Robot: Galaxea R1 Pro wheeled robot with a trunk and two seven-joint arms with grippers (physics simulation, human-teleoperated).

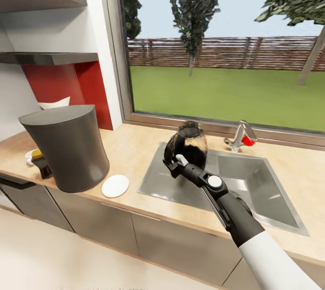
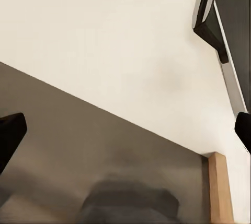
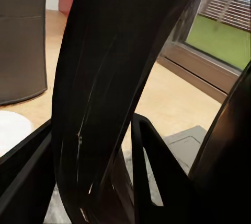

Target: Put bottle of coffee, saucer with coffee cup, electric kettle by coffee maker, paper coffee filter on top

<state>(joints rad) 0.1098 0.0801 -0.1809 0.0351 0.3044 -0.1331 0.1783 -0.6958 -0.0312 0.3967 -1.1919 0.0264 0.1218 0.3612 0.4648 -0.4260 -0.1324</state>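
Glass electric kettle upright over sink near left rim, long axis vertical, black loop handle toward robot. Right claw clamped on handle; right wrist view shows fingers either side of handle. Coffee maker stands on tabletop left of sink, white saucer just beside its base. Left claw fingertips apart, nothing between, floor below.

Bare surface lies open between the coffee maker and the sink. The saucer sits just beside the machine, near the front edge.
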